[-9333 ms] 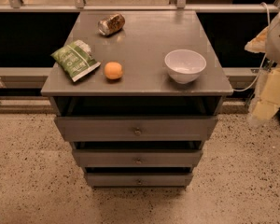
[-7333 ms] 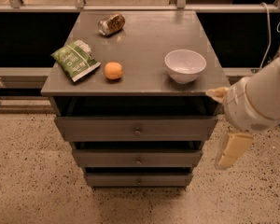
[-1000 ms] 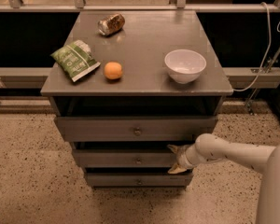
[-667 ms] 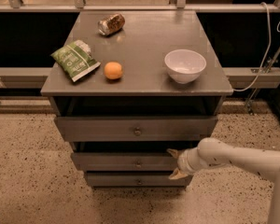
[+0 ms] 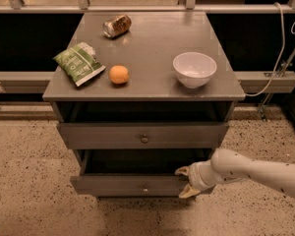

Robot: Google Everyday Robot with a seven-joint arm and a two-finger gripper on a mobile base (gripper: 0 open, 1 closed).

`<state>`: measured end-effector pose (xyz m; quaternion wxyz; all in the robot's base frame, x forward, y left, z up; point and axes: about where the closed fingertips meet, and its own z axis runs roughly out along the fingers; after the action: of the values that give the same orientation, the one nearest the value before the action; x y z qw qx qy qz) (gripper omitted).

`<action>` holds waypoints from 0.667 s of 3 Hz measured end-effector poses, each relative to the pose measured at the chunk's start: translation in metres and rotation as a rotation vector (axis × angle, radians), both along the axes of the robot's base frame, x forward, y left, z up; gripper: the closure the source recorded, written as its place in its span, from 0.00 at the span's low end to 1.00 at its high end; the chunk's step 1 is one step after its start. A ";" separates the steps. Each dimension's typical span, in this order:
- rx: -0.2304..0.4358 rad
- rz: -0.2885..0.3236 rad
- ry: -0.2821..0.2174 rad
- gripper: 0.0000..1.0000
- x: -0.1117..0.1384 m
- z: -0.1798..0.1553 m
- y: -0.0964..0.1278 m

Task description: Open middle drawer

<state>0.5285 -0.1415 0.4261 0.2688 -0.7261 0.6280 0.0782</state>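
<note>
The middle drawer (image 5: 123,185) is a grey front with a small round knob (image 5: 145,188), and it stands pulled out toward me below the top drawer (image 5: 142,135). A dark gap shows above it. My gripper (image 5: 185,182) reaches in from the right on a white arm (image 5: 250,171). It sits at the drawer front's right end, one cream finger (image 5: 182,171) over the top edge and the other at the bottom edge, opening around the front. The lowest drawer is hidden under the pulled-out one.
On the cabinet top (image 5: 147,43) sit a white bowl (image 5: 194,69), an orange (image 5: 119,74), a green snack bag (image 5: 79,63) and a lying can (image 5: 117,25). A white cable (image 5: 278,53) hangs at the right. Speckled floor (image 5: 29,181) surrounds the cabinet.
The arm came in from the right and took hold of the middle drawer's right end. Over the last second the drawer slid out toward me with the gripper.
</note>
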 end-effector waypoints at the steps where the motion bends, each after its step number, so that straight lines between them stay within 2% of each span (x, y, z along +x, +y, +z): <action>1: 0.000 0.000 0.000 0.28 0.000 0.003 0.000; 2: 0.009 0.037 0.016 0.08 -0.045 0.034 0.001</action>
<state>0.4837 -0.1407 0.4605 0.2654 -0.7358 0.6163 0.0916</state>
